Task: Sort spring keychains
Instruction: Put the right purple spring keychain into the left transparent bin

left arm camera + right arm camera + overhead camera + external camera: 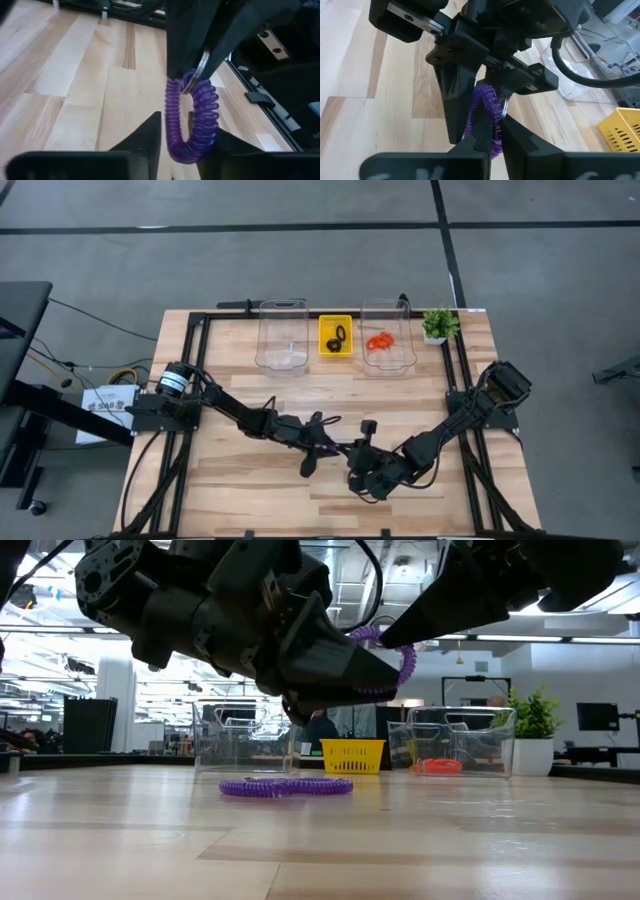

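A purple spring keychain hangs in the air above the table's middle, between both grippers; the low view shows the same purple keychain aloft. My left gripper reaches in from the left and is closing on it. My right gripper comes from the right and is shut on it. A second purple keychain lies flat on the wood under the arms. Orange keychains lie in the right clear bin, and a black one in the yellow tray. My left gripper has the coil's looped end between its two fingers, one on each side of the loop. The keychain is lifted clear of the table. My right gripper pinches the opposite end, at the metal ring and the coils beside it. Its fingers lie close together with the purple coil rising between them.
Along the far edge stand a left clear bin, a yellow tray, a right clear bin and a small potted plant. A black frame borders the table. Bare wood lies between the arms and the bins.
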### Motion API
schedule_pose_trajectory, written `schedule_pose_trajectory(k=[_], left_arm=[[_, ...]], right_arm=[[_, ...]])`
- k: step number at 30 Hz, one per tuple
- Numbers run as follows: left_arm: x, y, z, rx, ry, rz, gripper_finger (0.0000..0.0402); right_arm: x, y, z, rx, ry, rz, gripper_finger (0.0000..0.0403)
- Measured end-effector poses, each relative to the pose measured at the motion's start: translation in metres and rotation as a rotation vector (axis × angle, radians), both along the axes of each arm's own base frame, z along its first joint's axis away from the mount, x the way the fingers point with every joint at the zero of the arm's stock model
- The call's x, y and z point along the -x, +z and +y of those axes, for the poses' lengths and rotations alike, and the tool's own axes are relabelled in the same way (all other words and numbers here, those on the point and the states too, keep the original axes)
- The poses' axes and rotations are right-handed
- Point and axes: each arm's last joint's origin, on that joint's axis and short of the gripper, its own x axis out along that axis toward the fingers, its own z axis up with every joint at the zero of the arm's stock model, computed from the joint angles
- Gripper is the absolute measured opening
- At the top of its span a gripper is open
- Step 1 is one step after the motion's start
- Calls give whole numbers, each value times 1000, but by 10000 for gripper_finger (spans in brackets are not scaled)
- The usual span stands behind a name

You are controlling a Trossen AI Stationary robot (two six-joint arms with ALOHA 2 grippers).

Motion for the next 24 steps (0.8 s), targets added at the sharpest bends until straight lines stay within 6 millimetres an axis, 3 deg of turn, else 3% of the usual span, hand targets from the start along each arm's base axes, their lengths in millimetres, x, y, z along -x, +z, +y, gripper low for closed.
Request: schedule_pose_trajectory(k=[8, 16, 24], left_arm=[[0, 0, 1, -20, -4, -5, 32], [0, 0, 1, -22, -5, -5, 43], [0, 1, 1, -21, -4, -7, 37]], right_arm=[[0, -1, 1, -19, 21, 15, 28], [0, -2, 2, -62, 67, 47, 34], [0, -2, 3, -63, 69, 48, 69]])
